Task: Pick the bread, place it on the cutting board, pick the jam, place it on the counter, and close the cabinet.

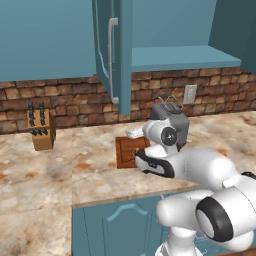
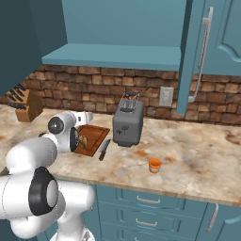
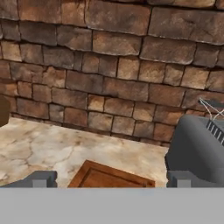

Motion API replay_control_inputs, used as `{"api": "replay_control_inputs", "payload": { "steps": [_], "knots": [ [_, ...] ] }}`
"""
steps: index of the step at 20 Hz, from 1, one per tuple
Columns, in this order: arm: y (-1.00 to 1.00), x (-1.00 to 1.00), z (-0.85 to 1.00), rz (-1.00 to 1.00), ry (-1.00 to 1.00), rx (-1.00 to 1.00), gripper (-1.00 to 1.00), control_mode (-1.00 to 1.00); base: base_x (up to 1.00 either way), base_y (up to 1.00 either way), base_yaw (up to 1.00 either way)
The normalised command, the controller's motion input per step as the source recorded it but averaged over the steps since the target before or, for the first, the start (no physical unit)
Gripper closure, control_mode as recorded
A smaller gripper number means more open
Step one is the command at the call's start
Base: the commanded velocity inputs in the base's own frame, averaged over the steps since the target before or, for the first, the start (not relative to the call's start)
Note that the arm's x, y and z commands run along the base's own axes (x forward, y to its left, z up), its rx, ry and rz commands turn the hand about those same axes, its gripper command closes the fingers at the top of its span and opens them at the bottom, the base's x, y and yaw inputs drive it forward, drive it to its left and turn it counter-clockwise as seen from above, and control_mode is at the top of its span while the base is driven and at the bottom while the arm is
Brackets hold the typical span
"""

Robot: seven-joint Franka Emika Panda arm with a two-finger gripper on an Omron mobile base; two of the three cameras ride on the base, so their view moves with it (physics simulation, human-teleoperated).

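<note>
1. White arm segments are seen folded low over the counter (image 2: 197, 155), with the forearm reaching forward toward the brick wall (image 3: 109, 65) and the wrist held above the cutting board (image 2: 94, 136).
2. The gripper (image 3: 109, 181) is pointed roughly level at the wall; its two grey fingertips (image 3: 41, 179) are seen wide apart at the bottom of the hand view, with nothing held between them.
3. The cutting board (image 1: 125, 152) is laid flat on the counter just left of the grey toaster (image 2: 128, 123), and its far corner is caught in the hand view (image 3: 105, 175).
4. A small brown lump, the bread (image 2: 84, 140), is seen resting on the board, partly hidden behind the wrist.
5. The jam (image 2: 154, 165) is stood upright on the counter in front of the toaster and a little to its right, well apart from the board.
6. A knife (image 2: 103, 149) is laid on the counter just beside the board's right edge.
7. The cabinet (image 2: 117, 28) is left open: its two doors are swung out toward the room, and a bare shelf is shown inside.
8. A wooden knife block (image 1: 41, 127) is stood against the wall at the far left of the counter.
</note>
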Motion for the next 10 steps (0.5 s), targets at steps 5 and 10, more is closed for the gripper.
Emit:
{"api": "replay_control_inputs", "payload": {
  "steps": [5, 10],
  "knots": [
    [0.00, -0.27, 0.47, 0.00, -0.09, 0.00, -1.00, -1.00, 0.00, 0.00, 0.00],
    [0.00, -0.28, 0.47, 0.00, -0.07, 0.00, -1.00, -1.00, 0.00, 0.00, 0.00]
  ]
}}
